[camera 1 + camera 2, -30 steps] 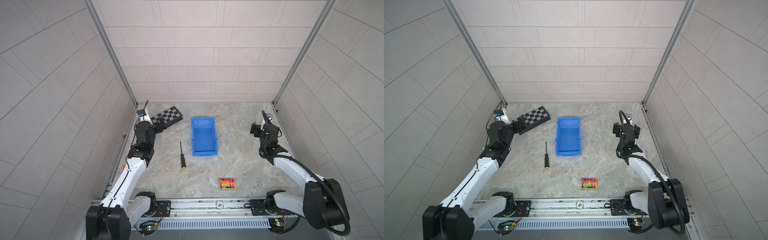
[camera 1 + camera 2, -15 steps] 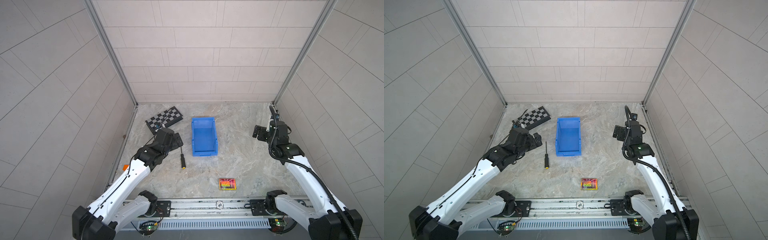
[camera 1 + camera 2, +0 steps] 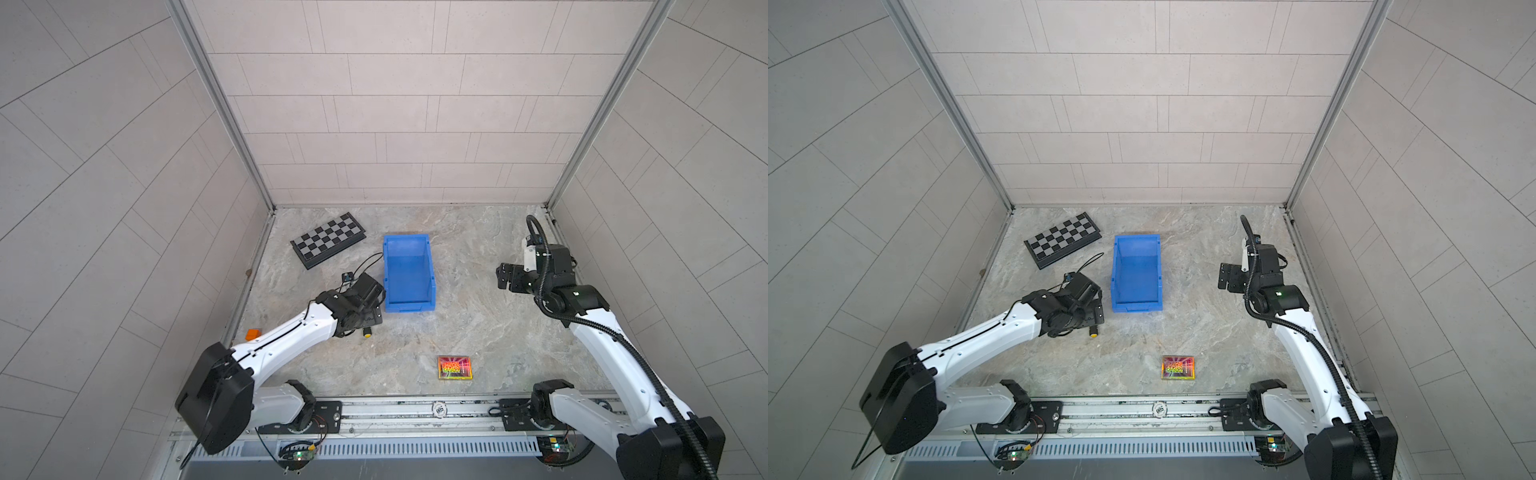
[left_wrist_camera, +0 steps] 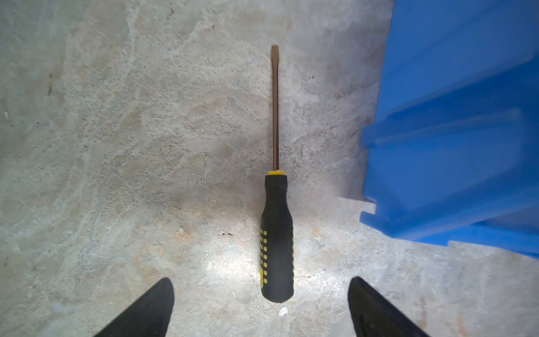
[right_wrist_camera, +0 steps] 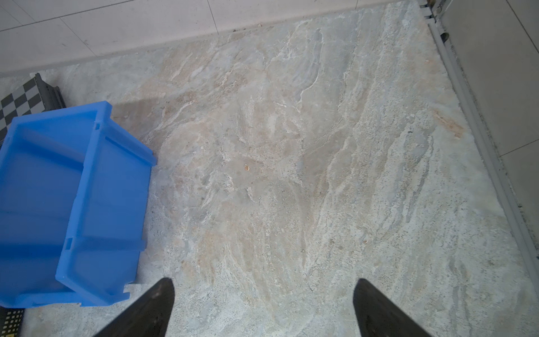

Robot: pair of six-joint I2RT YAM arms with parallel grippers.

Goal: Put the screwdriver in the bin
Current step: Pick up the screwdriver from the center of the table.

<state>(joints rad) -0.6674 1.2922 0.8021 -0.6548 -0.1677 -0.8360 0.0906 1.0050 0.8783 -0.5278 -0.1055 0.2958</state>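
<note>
The screwdriver (image 4: 277, 242) lies flat on the stone table, its black and yellow handle toward my left gripper (image 4: 260, 280) and its thin shaft pointing away. That gripper is open, and its two dark fingertips stand wide on either side of the handle's end without touching it. In both top views the left wrist covers the tool, so only the yellow cap (image 3: 367, 333) (image 3: 1093, 333) shows. The blue bin (image 3: 409, 307) (image 3: 1136, 307) (image 4: 452, 146) stands empty just beside the screwdriver. My right gripper (image 5: 264, 280) (image 3: 505, 280) hangs open over bare table, to the right of the bin (image 5: 110, 189).
A black-and-grey chequered board (image 3: 328, 245) (image 3: 1063, 239) lies at the back left, behind the left arm. A small colourful card (image 3: 455, 367) (image 3: 1178, 367) sits near the front rail. A small orange object (image 3: 252, 333) is at the left wall's foot. Tiled walls close three sides.
My left arm swung from the back left corner, by the chequered board, down over the screwdriver, hiding its shaft from above. The right arm shifted slightly right and rose.
</note>
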